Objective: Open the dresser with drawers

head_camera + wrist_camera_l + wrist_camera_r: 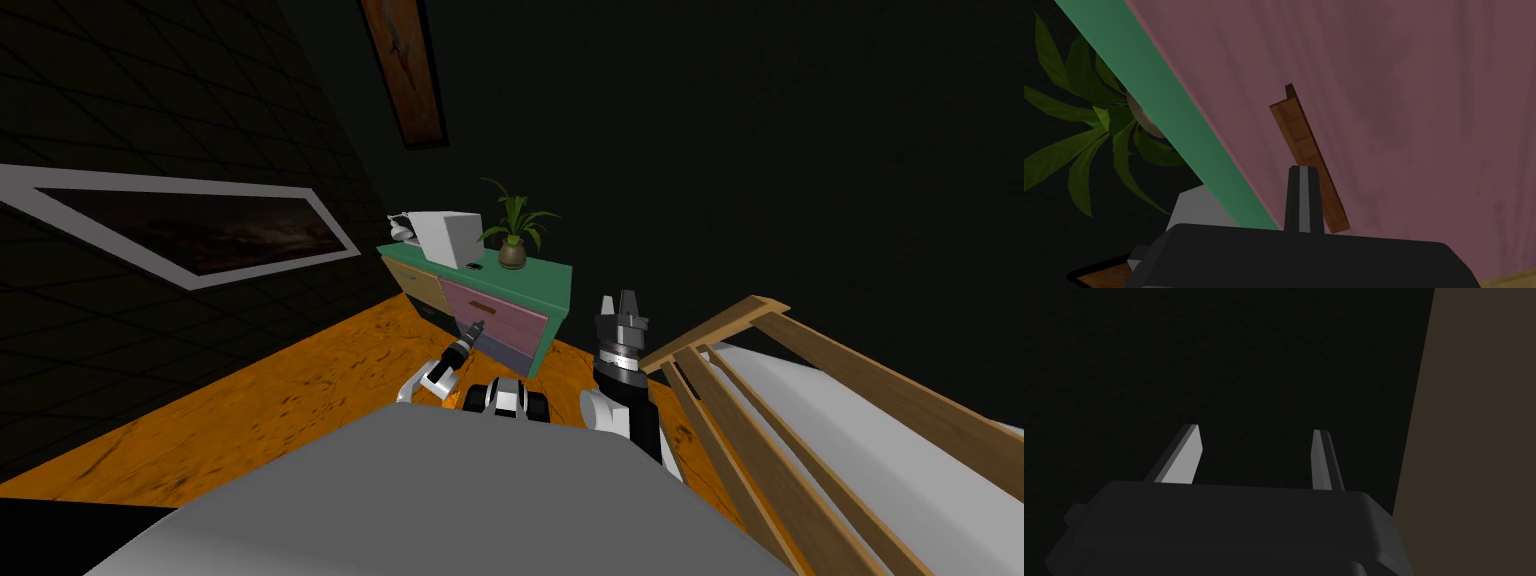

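The dresser [545, 272] stands at 12 o'clock ahead of me. It has a green top, its long axis runs from 10 to 4 o'clock across the head view, and its front faces about 7 o'clock. The left claw [477, 326] reaches to the pink drawer [510, 312] in the top row, and in the head view the drawer's brown handle [1305, 145] lies at about 12 o'clock of the claw.

The left wrist view adds what the head view cannot. The two fingers [1305, 200] are pressed together with nothing between them. Their tips are right in front of the middle of the handle, but I cannot tell whether they touch it. The handle is a slim bar whose length runs parallel to the green top edge, and the drawer front sits tight under that edge.

A potted plant [514, 235] and a white box [450, 238] stand on top. The right claw [624, 298] is raised at 1 o'clock and points up with its fingers spread apart, beside a wooden bed frame [760, 400].
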Robot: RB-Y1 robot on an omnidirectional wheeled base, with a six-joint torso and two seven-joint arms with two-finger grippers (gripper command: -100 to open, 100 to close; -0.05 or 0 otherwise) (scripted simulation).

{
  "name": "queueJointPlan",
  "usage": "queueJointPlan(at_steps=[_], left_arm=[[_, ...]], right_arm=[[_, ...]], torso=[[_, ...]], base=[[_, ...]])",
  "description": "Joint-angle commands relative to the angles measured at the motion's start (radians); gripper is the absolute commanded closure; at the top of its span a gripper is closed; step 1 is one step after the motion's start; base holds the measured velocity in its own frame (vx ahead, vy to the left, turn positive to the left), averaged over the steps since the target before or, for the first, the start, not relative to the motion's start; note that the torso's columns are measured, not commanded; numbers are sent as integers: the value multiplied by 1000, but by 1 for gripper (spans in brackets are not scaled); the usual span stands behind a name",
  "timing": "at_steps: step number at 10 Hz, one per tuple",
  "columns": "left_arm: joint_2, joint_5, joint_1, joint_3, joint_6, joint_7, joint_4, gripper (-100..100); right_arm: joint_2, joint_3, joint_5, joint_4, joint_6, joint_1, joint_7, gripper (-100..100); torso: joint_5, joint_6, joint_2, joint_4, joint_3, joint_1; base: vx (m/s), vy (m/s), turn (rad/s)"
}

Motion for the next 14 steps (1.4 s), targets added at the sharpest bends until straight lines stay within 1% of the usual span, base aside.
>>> queueJointPlan(at_steps=[1,2,5,7,8,9,12,13,14], left_arm=[[6,1,9,-4,2,1,-13,100],[9,2,4,-6,21,3,-23,-100],[13,5,-6,-6,47,7,-35,-100],[12,4,-5,-6,41,6,-32,-100],[12,4,-5,-6,41,6,-31,100],[21,5,10,-14,46,7,-53,100],[33,6,28,-23,52,9,-80,100],[30,6,24,-20,52,8,-75,100],[25,6,13,-16,54,8,-63,-100]], right_arm=[[0,0,0,0,0,0,0,0],[0,0,0,0,0,0,0,0],[0,0,0,0,0,1,0,0],[0,0,0,0,0,1,0,0],[0,0,0,0,0,0,0,0],[0,0,0,0,0,0,0,0],[0,0,0,0,0,0,0,0],[0,0,0,0,0,0,0,0],[0,0,0,0,0,0,0,0]], torso=[[0,0,-4,-1,-3,-1],[-1,0,-11,-3,-7,-4],[-1,0,-13,-4,-8,-3],[0,0,1,0,0,0],[0,0,4,1,2,0],[0,0,1,0,1,0],[0,0,-2,-1,-1,0],[-1,0,-5,-1,-3,-2],[-1,0,-11,-3,-7,-4]], base=[[-82,39,5],[83,3,-57],[177,-28,-44],[58,-8,-3],[13,-1,0],[-103,23,50],[-174,60,31],[-83,23,5],[58,-28,-47]])
